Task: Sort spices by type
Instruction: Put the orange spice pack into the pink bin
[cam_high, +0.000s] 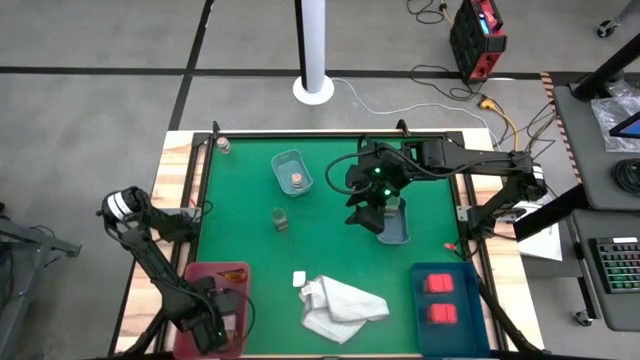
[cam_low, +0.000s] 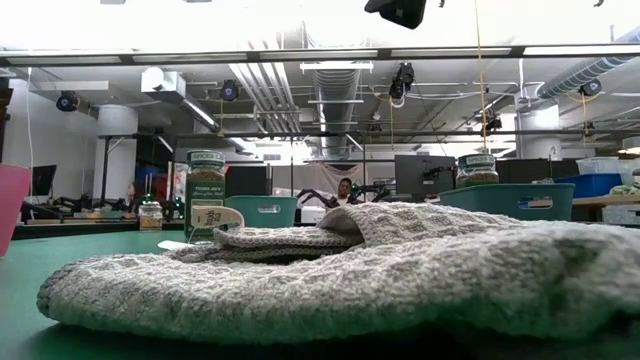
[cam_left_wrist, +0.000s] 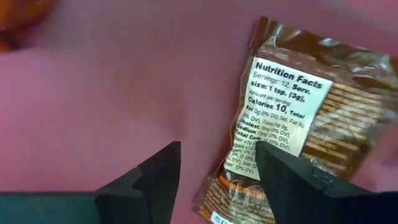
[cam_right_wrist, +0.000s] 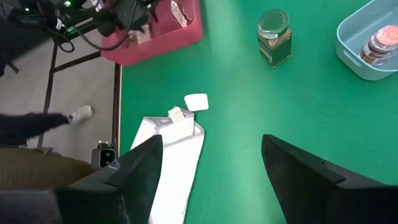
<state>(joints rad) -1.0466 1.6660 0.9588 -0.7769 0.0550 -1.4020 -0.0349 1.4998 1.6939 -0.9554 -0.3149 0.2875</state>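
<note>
1. Spices lie spread over the green table (cam_high: 250, 180), some already in trays; clock directions below follow the overhead view with 12 at the far edge.
2. At 7 o'clock, the pink tray (cam_high: 205, 272) holds a brown packet (cam_left_wrist: 298, 124), lying flat with its nutrition label up.
3. Left gripper (cam_left_wrist: 214, 177) hangs over that pink tray, fingers spread and clasping nothing, with the packet just beside and partly under one finger.
4. At 5 o'clock, a dark blue tray (cam_high: 440, 300) holds two bright red blocks (cam_high: 438, 283), one behind the other.
5. Toward 11 o'clock of centre, a pale blue-green tray (cam_high: 283, 160) holds one clear jar with a pinkish top (cam_high: 297, 180).
6. A greenish jar (cam_high: 280, 219) stands upright on the bare green table, just left of centre.
7. Another small jar (cam_high: 224, 146) stands at the far left corner, around 11 o'clock.
8. Right gripper (cam_right_wrist: 211, 168) is above the middle of the table, fingers spread and empty, beside a second pale tray (cam_high: 395, 228) at about 3 o'clock of centre.
9. A white cloth (cam_high: 340, 305) lies crumpled at 6 o'clock, with a small white square (cam_high: 299, 277) beside it.
</note>
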